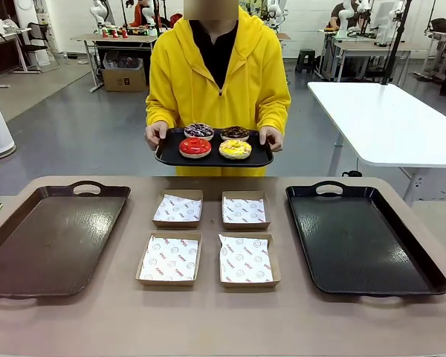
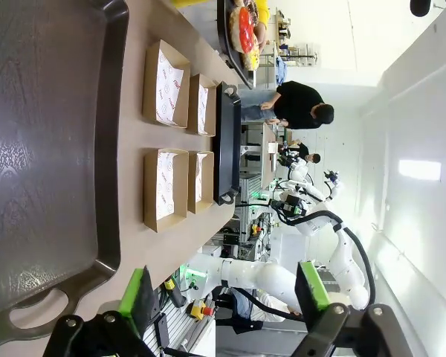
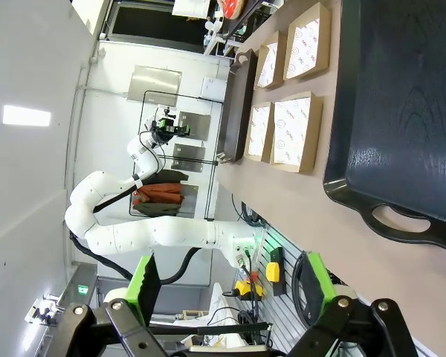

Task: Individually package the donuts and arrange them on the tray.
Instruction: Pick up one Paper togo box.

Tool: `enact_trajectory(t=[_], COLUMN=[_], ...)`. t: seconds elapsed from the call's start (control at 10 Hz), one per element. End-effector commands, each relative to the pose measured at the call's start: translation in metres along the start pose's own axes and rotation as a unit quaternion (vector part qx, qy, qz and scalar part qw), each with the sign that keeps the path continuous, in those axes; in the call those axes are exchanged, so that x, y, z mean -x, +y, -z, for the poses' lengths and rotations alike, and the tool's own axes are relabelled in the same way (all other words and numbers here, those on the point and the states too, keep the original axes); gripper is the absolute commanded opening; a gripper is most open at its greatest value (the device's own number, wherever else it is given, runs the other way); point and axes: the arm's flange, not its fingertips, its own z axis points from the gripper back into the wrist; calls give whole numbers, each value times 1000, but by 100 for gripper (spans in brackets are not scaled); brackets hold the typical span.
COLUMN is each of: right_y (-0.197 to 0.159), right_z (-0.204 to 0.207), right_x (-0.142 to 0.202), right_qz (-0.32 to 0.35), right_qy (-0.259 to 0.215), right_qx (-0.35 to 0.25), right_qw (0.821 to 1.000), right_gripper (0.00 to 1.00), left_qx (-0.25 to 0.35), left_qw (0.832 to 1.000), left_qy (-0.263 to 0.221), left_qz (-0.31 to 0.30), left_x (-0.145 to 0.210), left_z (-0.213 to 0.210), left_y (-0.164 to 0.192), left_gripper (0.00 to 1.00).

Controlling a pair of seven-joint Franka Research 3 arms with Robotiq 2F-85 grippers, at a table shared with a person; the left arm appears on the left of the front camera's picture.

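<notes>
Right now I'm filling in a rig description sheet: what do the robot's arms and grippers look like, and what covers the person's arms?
The left gripper and right gripper match: black jointed fingers with bolts, tipped by bright green pads. The left arm and right arm are glossy white rounded segments with a black cable alongside. The person's sleeves are long and yellow.

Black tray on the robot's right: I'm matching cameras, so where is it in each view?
Front view: black tray at right, beside the paper-lined boxes.
Left wrist view: edge-on, just past the boxes.
Right wrist view: upper right, near.
Shared landmark: the four boxes.
</notes>
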Motion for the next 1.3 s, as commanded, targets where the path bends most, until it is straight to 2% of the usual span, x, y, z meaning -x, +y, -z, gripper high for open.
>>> enact_trajectory(t=[0.0,0.6,0.7,0.9,1.0,1.2], right_y=[-1,0,21,73,97,119], right_z=[-1,0,17,68,97,159], right_x=[0,0,-6,-25,-41,-61], right_qz=[-3,0,-17,-18,-4,13], right_qy=[-3,0,11,73,93,126], right_qx=[-1,0,20,97,138,235], right_qw=[1000,1000,1000,992,986,964], right_gripper=[100,100,100,100,100,100], left_qx=[6,6,6,6,6,6], left_qw=[1000,1000,1000,1000,1000,1000], left_qy=[1,1,1,1,1,1], left_qz=[4,4,4,4,4,4], left_x=[0,0,0,0,0,0], left_z=[1,1,1,1,1,1], left_y=[-1,-1,-1,-1,-1,-1], left_gripper=[100,100,100,100,100,100])
